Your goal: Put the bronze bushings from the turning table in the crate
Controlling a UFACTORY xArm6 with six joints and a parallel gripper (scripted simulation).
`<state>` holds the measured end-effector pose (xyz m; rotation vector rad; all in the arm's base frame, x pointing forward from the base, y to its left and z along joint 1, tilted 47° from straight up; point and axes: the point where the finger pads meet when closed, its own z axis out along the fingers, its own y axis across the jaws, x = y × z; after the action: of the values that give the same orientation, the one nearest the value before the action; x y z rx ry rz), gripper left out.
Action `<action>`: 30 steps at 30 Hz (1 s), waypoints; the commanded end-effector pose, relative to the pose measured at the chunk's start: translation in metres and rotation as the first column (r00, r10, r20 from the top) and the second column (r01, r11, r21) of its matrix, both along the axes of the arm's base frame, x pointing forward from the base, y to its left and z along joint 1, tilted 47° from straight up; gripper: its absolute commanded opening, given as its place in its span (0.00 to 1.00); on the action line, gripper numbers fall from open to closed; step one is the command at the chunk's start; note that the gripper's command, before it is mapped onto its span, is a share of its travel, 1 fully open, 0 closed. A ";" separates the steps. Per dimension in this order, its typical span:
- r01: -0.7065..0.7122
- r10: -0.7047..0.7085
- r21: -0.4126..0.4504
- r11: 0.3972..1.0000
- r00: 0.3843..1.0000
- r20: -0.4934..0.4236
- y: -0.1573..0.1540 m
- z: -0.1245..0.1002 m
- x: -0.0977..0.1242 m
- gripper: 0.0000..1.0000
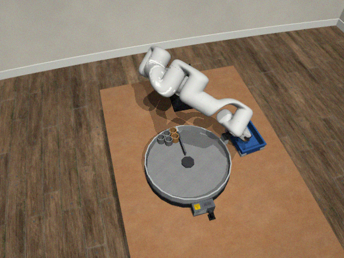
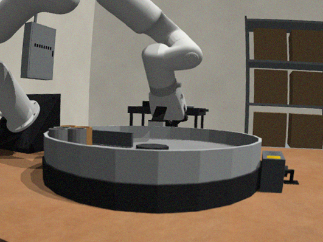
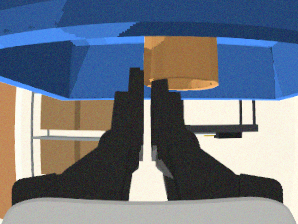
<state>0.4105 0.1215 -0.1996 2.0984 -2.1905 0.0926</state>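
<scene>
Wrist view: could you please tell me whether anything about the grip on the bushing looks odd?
Slightly. The gripper has its fingers almost touching, so it seems to pinch only the wall of the bronze bushing, which sits off to the right of the fingertips, over the blue crate. Nothing looks spilled or damaged.

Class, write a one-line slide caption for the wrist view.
Black two-finger hand pinches a bronze cylindrical bushing by its wall at the open blue plastic crate.
</scene>
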 end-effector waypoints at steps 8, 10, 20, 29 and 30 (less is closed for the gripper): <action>-0.001 0.001 0.002 1.000 1.000 0.003 0.001 0.001 0.001 0.00; -0.001 0.001 0.002 1.000 1.000 0.003 0.001 0.001 0.001 0.00; -0.001 0.001 0.002 1.000 1.000 0.003 0.001 0.000 0.001 0.00; -0.001 0.001 0.002 1.000 1.000 0.003 -0.001 -0.002 0.001 0.00; -0.001 0.001 0.002 1.000 1.000 0.003 -0.002 -0.002 0.001 0.00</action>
<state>0.4105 0.1194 -0.2017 2.0985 -2.1905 0.0926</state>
